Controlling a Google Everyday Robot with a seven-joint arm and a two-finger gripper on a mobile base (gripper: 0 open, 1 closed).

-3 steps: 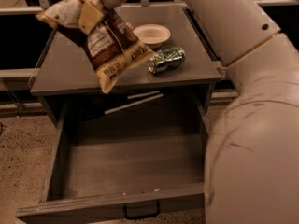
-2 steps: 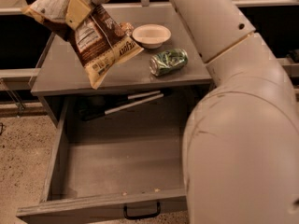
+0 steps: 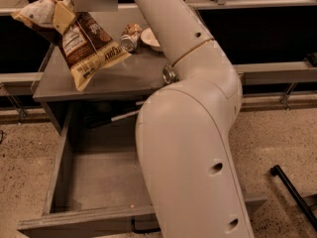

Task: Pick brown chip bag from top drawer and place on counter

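The brown chip bag [image 3: 84, 43] hangs tilted in the air over the left part of the grey counter [image 3: 133, 76], its lower corner just above the surface. My gripper [image 3: 63, 10] is at the top left, opening at the bag's upper end, and one cream finger [image 3: 61, 18] presses on its face. The top drawer [image 3: 84, 223] is pulled wide open below the counter, and the part of its inside that shows holds only a black object and a thin rod at the back. My arm [image 3: 193, 133] hides the drawer's right side.
A crushed can [image 3: 130, 36] and a white bowl [image 3: 148, 37] sit at the back of the counter. Another can [image 3: 170, 74] peeks out beside my arm. A thin rod [image 3: 124, 116] lies in the gap under the counter. A black bar [image 3: 292, 192] lies on the speckled floor at right.
The bag and gripper have moved left to the counter's left side. My arm now fills the middle of the view and covers the drawer's right half and the green can.
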